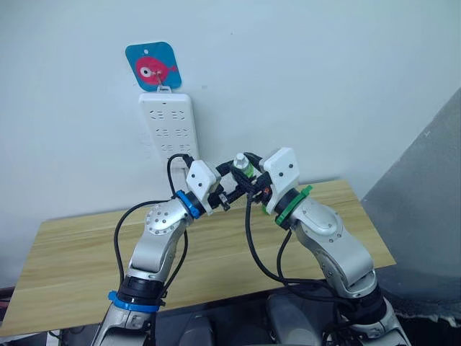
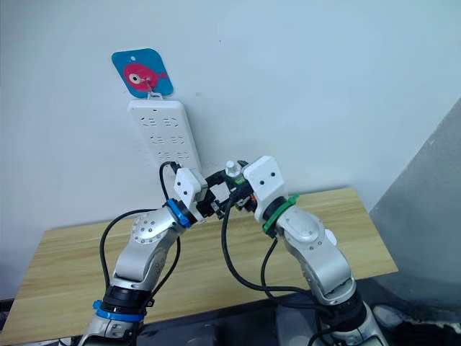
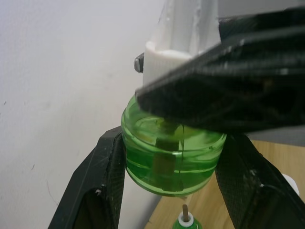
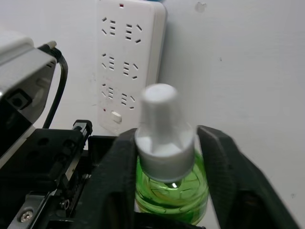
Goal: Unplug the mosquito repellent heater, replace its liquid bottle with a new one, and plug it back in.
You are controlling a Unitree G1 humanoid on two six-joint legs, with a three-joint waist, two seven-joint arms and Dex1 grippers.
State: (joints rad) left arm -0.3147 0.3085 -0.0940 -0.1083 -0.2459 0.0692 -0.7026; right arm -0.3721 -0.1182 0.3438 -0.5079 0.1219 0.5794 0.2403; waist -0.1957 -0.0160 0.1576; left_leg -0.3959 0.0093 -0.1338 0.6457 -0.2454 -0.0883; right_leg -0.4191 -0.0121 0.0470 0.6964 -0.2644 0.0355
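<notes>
Nearest you, your 2 arms rise from the bottom edge and meet above the middle of the wooden tabletop (image 1: 79,252), with black cables looping below them.

Your left hand (image 1: 225,196) comes in from 7 o'clock and your right hand (image 1: 245,180) from 5 o'clock. Between them, held in the air above the tabletop, is a small green bottle (image 1: 245,170) with a white cap (image 4: 162,125).

In the right wrist view, your right hand's 2 black fingers (image 4: 224,167) sit against both sides of the bottle's white cap, so that hand is clamped on it, cap pointing up.

In the left wrist view, your left hand's fingers (image 3: 102,186) flank the green body (image 3: 167,152) at each side. The left finger touches the glass. A black finger of the other hand crosses in front, so you cannot tell whether the far side touches, nor whether this hand truly grips.

Green liquid fills the lower part of the bottle. Just beneath it in that view, the tip of a 2nd green bottle (image 3: 185,221) with a thin wick stands on the tabletop.

The mosquito repellent heater itself cannot be made out in these pictures.

Farther back, at 12 o'clock, a tall white power strip (image 1: 167,124) hangs upright on the pale wall from a hook under a blue tag (image 1: 153,66) with a pink fish.
</notes>
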